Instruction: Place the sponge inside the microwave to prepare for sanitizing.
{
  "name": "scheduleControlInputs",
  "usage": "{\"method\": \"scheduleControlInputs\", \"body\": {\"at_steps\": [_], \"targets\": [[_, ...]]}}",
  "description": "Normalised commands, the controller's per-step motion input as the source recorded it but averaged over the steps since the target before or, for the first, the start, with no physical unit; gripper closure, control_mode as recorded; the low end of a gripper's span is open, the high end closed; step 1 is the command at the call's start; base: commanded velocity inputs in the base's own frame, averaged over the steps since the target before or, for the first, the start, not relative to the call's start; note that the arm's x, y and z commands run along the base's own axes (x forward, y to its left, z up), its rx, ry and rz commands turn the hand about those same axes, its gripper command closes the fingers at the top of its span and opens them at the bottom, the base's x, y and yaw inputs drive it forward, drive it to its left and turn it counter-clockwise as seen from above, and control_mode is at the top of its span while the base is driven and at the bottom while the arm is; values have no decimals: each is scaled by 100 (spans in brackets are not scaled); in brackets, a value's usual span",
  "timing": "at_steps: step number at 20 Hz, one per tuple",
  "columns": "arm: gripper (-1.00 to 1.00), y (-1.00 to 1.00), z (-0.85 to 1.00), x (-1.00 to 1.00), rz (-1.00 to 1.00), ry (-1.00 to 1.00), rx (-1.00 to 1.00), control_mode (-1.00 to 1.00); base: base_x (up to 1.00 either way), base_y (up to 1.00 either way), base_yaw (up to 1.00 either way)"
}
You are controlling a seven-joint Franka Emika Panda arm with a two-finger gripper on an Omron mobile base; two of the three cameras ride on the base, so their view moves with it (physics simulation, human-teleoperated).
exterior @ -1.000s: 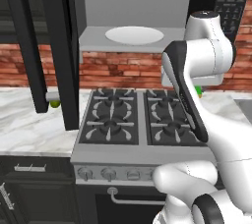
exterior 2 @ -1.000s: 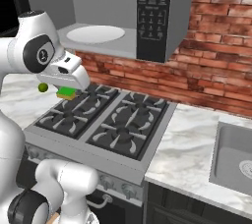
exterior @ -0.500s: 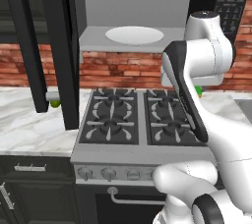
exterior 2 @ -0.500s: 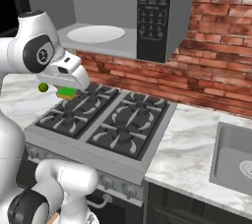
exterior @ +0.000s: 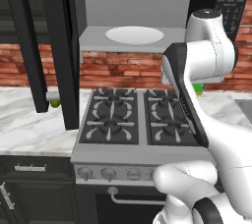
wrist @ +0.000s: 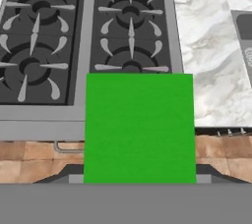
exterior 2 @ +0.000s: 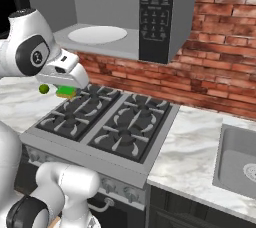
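One sponge (wrist: pixel 139 127) in tool (exterior 2: pixel 66 91), four burners (wrist: pixel 130 39).

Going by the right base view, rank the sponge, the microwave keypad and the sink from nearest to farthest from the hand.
1. Sponge: directly under the hand, apparently held by it.
2. Microwave keypad: up and to the right, above the stove.
3. Sink: far right, set in the counter.

In the left base view my arm (exterior: pixel 197 75) hides most of my hand. The microwave (exterior: pixel 133 21) door (exterior: pixel 54 46) hangs open over the stove (exterior: pixel 140 120); maybe a green bit (exterior: pixel 198 88) peeks out.
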Motion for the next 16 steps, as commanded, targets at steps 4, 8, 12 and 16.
{"method": "scheduleControlInputs", "body": {"at_steps": [4,8,12,16], "targets": [[100,1,35,0,2,-15,-10,-100,0,0,0],[100,0,41,-1,2,-13,-15,-100,0,0,0],[100,-1,39,-4,0,-9,-8,-100,0,0,0],[100,0,59,0,0,-3,-2,-100,0,0,0]]}}
